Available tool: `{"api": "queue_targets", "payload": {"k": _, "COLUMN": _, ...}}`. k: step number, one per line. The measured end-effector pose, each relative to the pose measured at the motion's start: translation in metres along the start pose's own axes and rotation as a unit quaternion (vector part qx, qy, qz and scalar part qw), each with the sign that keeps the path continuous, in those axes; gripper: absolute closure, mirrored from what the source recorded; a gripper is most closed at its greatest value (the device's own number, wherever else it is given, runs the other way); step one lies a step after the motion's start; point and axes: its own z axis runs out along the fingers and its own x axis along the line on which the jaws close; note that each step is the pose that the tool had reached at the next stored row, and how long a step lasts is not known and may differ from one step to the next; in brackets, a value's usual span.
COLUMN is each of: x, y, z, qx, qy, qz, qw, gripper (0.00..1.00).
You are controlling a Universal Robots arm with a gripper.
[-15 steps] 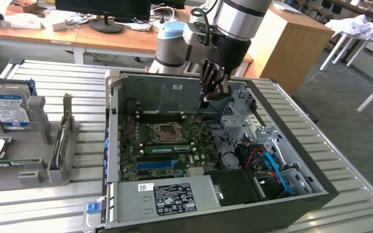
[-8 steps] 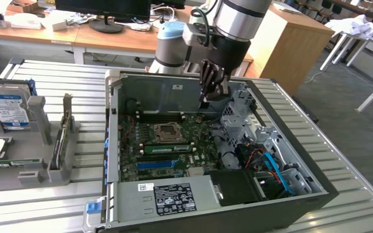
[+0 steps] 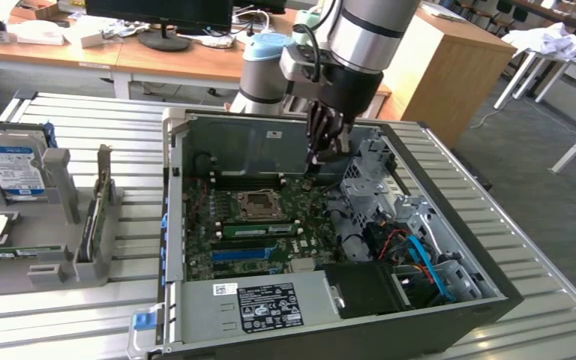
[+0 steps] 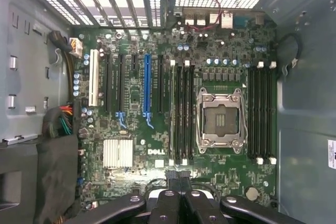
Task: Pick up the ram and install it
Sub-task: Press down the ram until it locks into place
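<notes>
Gripper (image 3: 323, 154) closed empty over motherboard (image 4: 220, 177), ram (image 3: 258, 227) looks already seated, install likely done; any regrasp needs jaws opened.

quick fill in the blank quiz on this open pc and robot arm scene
1. The gripper hangs over the open grey metal computer case with its fingers ____.
2. The boxy silver hard drive stands in a grey holder on the exterior view's ____ of the case.
3. The thin green ram stick lies between the square metal processor socket and a long plastic slot coloured ____.
Missing words: shut; left; blue.
</notes>
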Motion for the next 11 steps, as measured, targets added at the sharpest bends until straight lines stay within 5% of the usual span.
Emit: {"api": "queue_targets", "payload": {"k": 11, "x": 0.000, "y": -0.0010, "z": 0.0197, "qx": 0.0002, "qy": 0.0000, "qz": 0.000, "qw": 1.0000, "gripper": 0.89}}
